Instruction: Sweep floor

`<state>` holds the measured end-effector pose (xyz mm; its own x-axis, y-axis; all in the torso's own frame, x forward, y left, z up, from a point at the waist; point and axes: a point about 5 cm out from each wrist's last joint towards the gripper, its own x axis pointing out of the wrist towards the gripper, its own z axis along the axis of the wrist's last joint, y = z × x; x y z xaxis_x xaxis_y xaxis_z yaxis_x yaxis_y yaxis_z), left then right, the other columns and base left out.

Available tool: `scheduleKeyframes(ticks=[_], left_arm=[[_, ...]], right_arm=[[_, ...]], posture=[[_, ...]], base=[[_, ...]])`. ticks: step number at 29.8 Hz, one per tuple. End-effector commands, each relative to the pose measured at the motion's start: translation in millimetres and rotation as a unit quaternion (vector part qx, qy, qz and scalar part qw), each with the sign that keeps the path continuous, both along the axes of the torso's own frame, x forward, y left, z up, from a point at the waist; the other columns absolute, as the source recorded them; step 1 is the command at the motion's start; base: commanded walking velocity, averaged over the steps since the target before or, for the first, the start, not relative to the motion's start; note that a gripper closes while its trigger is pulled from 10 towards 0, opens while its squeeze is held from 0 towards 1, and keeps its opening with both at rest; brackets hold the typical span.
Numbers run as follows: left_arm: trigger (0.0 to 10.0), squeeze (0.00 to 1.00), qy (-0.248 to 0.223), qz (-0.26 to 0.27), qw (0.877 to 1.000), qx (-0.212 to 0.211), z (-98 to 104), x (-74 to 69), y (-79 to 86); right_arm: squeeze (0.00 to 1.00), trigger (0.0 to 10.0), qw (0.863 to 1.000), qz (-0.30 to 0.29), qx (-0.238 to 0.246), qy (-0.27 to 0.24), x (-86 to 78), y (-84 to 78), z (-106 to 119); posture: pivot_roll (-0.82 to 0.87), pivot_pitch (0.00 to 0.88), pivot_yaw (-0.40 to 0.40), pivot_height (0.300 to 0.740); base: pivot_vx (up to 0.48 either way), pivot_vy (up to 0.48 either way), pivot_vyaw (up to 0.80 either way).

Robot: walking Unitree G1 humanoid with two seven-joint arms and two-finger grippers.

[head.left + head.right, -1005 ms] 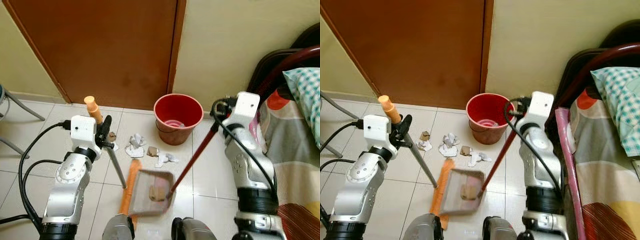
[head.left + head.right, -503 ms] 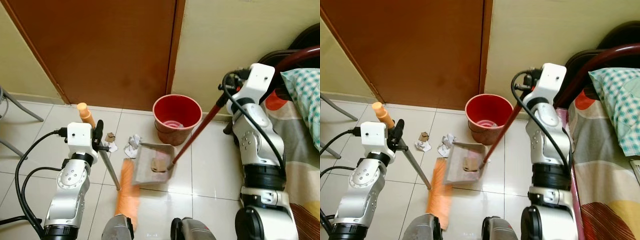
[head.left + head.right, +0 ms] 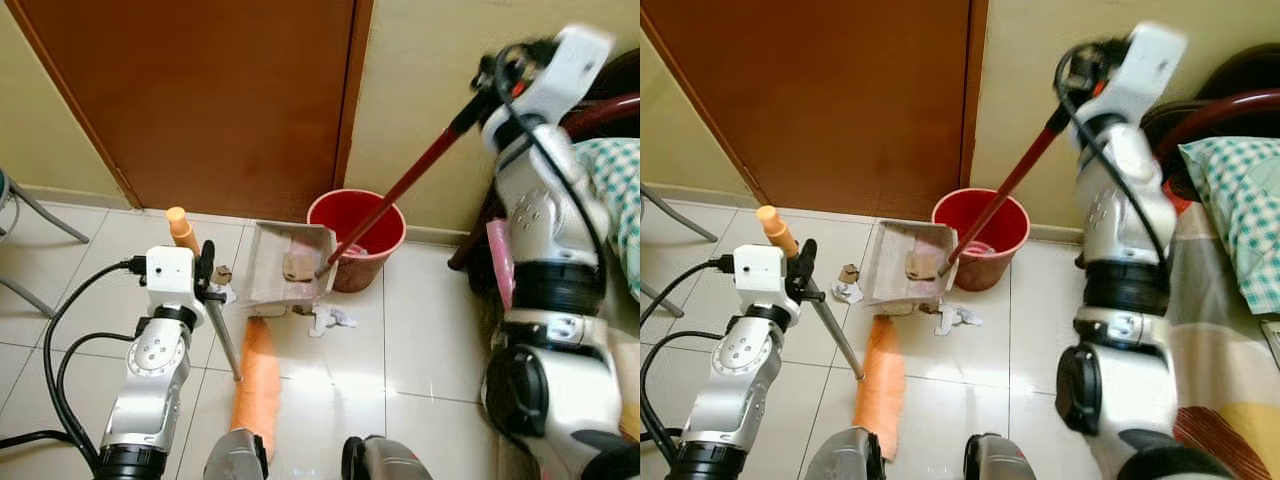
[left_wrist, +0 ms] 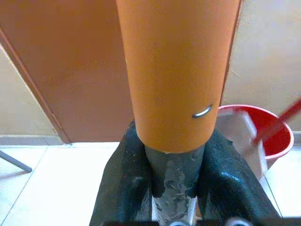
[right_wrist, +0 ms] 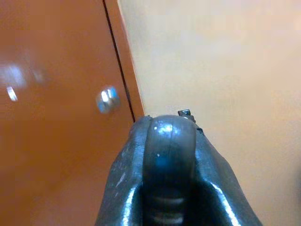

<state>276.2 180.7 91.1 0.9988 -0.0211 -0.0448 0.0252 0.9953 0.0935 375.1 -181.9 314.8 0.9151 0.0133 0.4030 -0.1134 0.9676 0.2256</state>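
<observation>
**Dustpan raised at the bucket, ready to tip**

Left eye view: my right gripper [image 3: 497, 80], up at 1 o'clock, is clamped on the dustpan's long red handle [image 3: 410, 178]. The grey dustpan [image 3: 288, 266] hangs tilted beside the left rim of the red bucket [image 3: 357, 233] at 12 o'clock, a brown scrap of cardboard resting in it. My left gripper [image 3: 203, 277], at 9 o'clock, grips the broom shaft [image 3: 222, 335]; the orange bristles [image 3: 259, 378] lie on the tiles at 7 o'clock.

Right eye view: crumpled paper scraps [image 3: 951, 317] lie on the floor just below the pan, more [image 3: 848, 288] beside the shaft.

Left wrist view: both fingers [image 4: 121, 187] close around the shaft under its orange grip.

Right wrist view: fingers wrapped tight on the handle's dark end.

I judge this the emptying step. Next I must swing the pan over the bucket mouth and tip it, then return for the remaining paper.
</observation>
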Motion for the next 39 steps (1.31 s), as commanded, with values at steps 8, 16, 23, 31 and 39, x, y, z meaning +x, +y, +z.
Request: scheduleKeyframes(ticks=[8, 16, 23, 31, 39], left_arm=[[10.0, 0.00, 0.030, 0.002, 0.999, 0.025, -11.3, -2.1, 1.2], [10.0, 0.00, 0.031, -0.004, 0.999, 0.023, -11.8, -2.5, -1.1], [10.0, 0.00, 0.031, -0.009, 0.999, 0.021, -12.0, -2.1, -4.3], [10.0, 0.00, 0.031, -0.014, 0.999, 0.018, -11.9, -1.1, -7.3], [10.0, 0.00, 0.031, -0.018, 0.999, 0.017, -11.9, -0.1, -9.1]], right_arm=[[0.00, 10.0, 0.990, -0.036, -0.042, -0.131, -9.1, -8.7, 48.5], [0.00, 10.0, 0.974, -0.037, -0.148, -0.170, -14.8, 6.9, 45.2], [0.00, 10.0, 0.944, -0.009, -0.266, -0.194, -19.7, 35.7, 17.8], [0.00, 10.0, 0.896, 0.073, -0.396, -0.189, -28.9, 70.3, -34.1], [0.00, 10.0, 0.853, 0.115, -0.459, -0.221, -39.9, 86.7, -52.6]], posture=[[0.00, 0.107, -0.040, 0.740], [0.00, 0.113, -0.038, 0.740], [-0.01, 0.120, -0.039, 0.740], [-0.01, 0.117, -0.044, 0.740], [-0.01, 0.113, -0.047, 0.740]], base=[[0.000, 0.000, 0.00], [0.000, 0.000, 0.00], [0.000, 0.000, 0.00], [0.000, 0.000, 0.00], [0.000, 0.000, 0.00]])
